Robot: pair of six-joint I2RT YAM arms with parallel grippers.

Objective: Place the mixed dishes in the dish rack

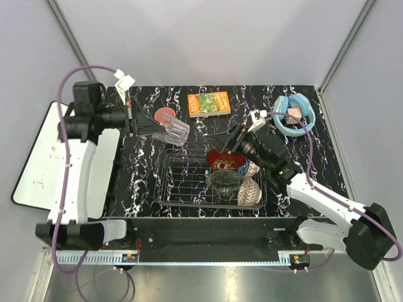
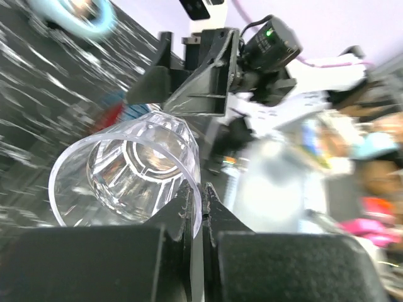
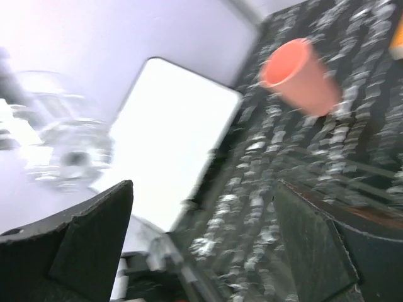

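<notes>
While the black marbled table point(image 1: 296, 157) is bearing everything, the dish rack point(image 1: 182, 189) is sitting at its near middle, holding the glossy red bowl point(image 1: 221, 158), clear glass bowl point(image 1: 221, 181), beige patterned bowl point(image 1: 250, 192) and blue patterned bowl point(image 1: 249, 168) on its right side. The right gripper point(image 1: 223, 141) is hovering over the glossy red bowl, jaws spread, empty. The left gripper point(image 2: 200, 211) is pinching the rim of the clear glass tumbler point(image 1: 177, 131), tipped sideways beyond the rack's far left corner. The salmon-pink cup point(image 1: 165, 116) is resting on the table just behind it.

Top camera sits high behind both arm bases, looking down on the whole table point(image 1: 145, 182). Left wrist camera is close on the glass tumbler point(image 2: 126, 170), facing the right arm point(image 2: 271, 44). Right wrist camera looks left, blurred, and shares the pink cup point(image 3: 302, 75) with the top view.
</notes>
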